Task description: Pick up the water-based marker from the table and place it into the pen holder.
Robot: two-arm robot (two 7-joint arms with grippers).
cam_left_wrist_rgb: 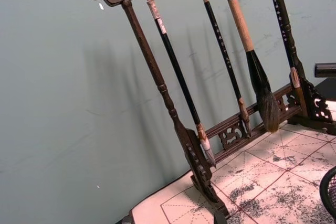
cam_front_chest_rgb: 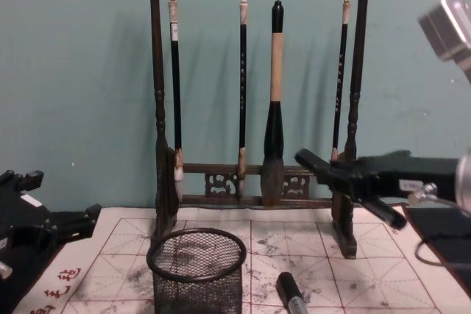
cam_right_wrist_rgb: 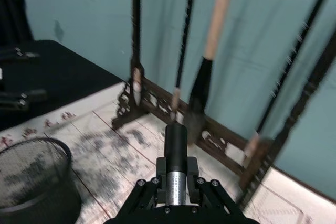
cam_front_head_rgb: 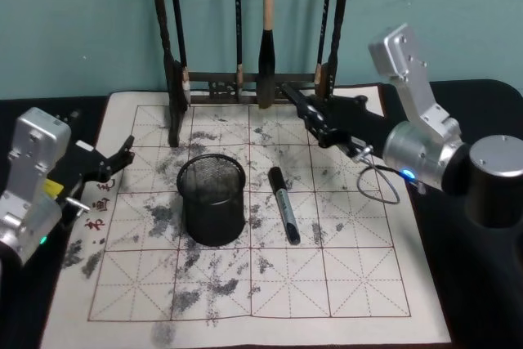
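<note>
In the head view the marker [cam_front_head_rgb: 284, 217] lies flat on the ink-stained mat [cam_front_head_rgb: 343, 284] that covers the dark tabletop [cam_front_head_rgb: 478, 308]. It is just beside the holder [cam_front_head_rgb: 212, 200] on the robot's right, not touching it, with its capped end pointing away toward the rack [cam_front_head_rgb: 173, 79]. The right end effector [cam_front_head_rgb: 323, 120] hangs above the mat's far side near the rack's foot, well apart from the marker, with its fingers closed on a black-and-silver rod. The left end effector [cam_front_head_rgb: 121, 158] sits at the mat's left edge, parked, its fingers slightly apart with nothing between them. The left wrist view faces the rack and its hanging brushes [cam_left_wrist_rgb: 247, 40], with a sliver of the holder's mesh at the border. The right wrist view looks past that arm's own body toward the rack, the holder off to one side; its fingers can be seen here closed on the rod. In the chest view the right end effector crosses in front of the rack's right post, one end of the held rod reaching toward the rack and the other angled down. The marker's cap peeks up just right of the holder. The marker is probably light, rigid and smooth, so it may roll or slip. A pinch across the barrel around mid-length, perhaps a little toward the cap, seems safest for tipping it upright over the rim.
</note>
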